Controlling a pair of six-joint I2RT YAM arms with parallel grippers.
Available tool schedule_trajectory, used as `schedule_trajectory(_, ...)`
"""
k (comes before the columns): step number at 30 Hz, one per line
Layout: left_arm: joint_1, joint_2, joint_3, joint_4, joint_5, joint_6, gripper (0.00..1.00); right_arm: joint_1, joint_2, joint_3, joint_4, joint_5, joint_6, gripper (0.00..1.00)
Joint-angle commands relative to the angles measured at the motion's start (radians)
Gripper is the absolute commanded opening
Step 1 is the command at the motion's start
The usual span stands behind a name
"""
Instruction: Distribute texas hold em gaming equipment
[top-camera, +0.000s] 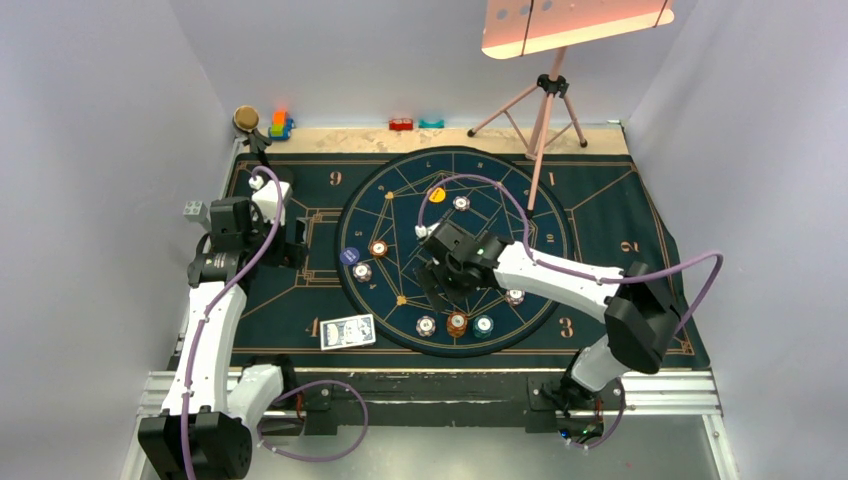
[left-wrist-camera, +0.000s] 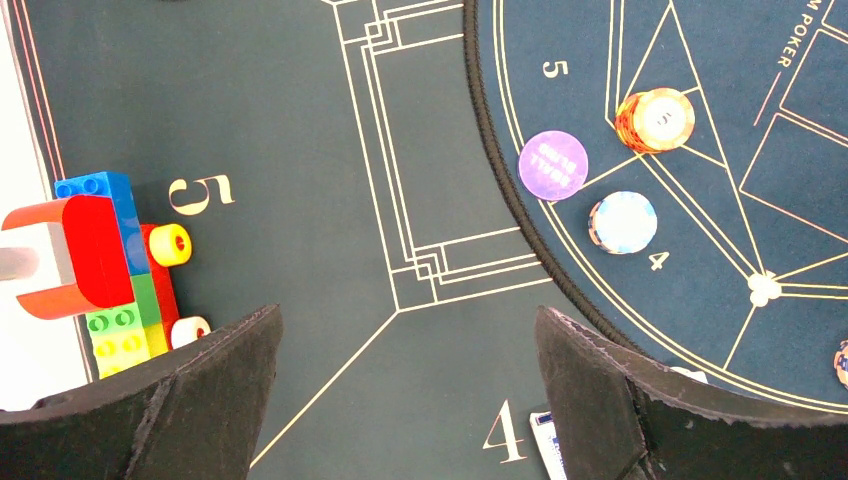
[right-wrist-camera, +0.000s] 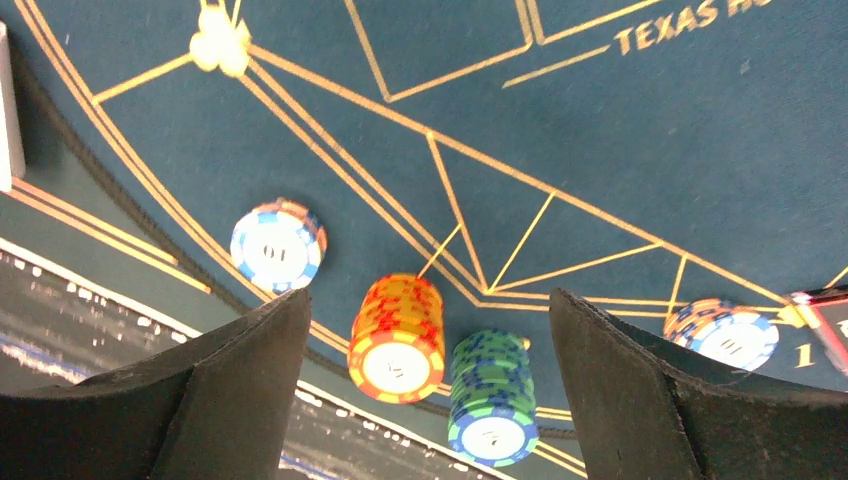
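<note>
**A:** Biggest first. What's down?
**B:** Dark blue mat (top-camera: 620, 215) with gold lines, covering most of the table. Round field in the middle, numbered spots around it.
**A:** Arms?
**B:** Left arm (top-camera: 215, 320) runs up the left side. Left gripper (left-wrist-camera: 408, 320) hangs over the mat just outside the round field, jaws spread wide, nothing between them. Right arm (top-camera: 560, 275) reaches to the centre. Right gripper (right-wrist-camera: 430, 300) hovers over the near part of the field, jaws spread too, gripping nothing.
**A:** Background stuff?
**B:** Pink tripod (top-camera: 541, 110) at the far edge, toy blocks (top-camera: 279, 125) at the far left corner.
**A:** Task gear, where?
**B:** Deck of cards (top-camera: 347, 331), blue-and-white backs, flat on the mat at the left front by the 4, just outside the ring. Chips are all on the round field. Near orange stack (right-wrist-camera: 397, 338) and green stack (right-wrist-camera: 490, 400) stand side by side at the near rim. The right wrist view shows them in the gap between the fingers, touching neither.
**A:** More?
**B:** Near white-and-blue stack (right-wrist-camera: 277, 245) is left of those two, another white-and-blue stack (right-wrist-camera: 728, 332) to their right. On the field's left side, left orange stack (left-wrist-camera: 655, 119), pale stack (left-wrist-camera: 623, 222) and flat purple disc (left-wrist-camera: 553, 165) sit close together. Far side has a lone white chip (top-camera: 461, 203), with a small orange token (top-camera: 437, 195) just beside it.
</note>
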Motion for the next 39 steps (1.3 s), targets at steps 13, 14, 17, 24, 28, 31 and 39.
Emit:
schedule_trajectory(13, 0.007, -0.009, 0.002, 0.021, 0.010, 0.007, 1.00, 0.071, -0.073, -0.150, 0.086, -0.049, 0.044, 0.81)
schedule_trajectory(14, 0.007, -0.009, 0.002, 0.021, 0.009, 0.007, 1.00, 0.071, -0.071, -0.153, 0.087, -0.049, 0.044, 0.80)
schedule_trajectory(17, 0.008, -0.009, 0.002, 0.020, 0.008, 0.007, 1.00, 0.072, -0.069, -0.155, 0.089, -0.049, 0.042, 0.76)
schedule_trajectory(24, 0.007, -0.008, 0.001, 0.022, 0.003, 0.008, 1.00, 0.072, -0.050, -0.163, 0.088, -0.065, 0.038, 0.71)
schedule_trajectory(28, 0.008, -0.009, 0.000, 0.022, 0.001, 0.008, 1.00, 0.072, -0.042, -0.176, 0.092, -0.068, 0.033, 0.70)
schedule_trajectory(31, 0.007, -0.010, 0.001, 0.022, 0.001, 0.009, 1.00, 0.072, -0.040, -0.176, 0.092, -0.067, 0.032, 0.66)
schedule_trajectory(39, 0.008, -0.011, 0.001, 0.021, -0.004, 0.009, 1.00, 0.073, -0.032, -0.167, 0.083, -0.067, 0.035, 0.41)
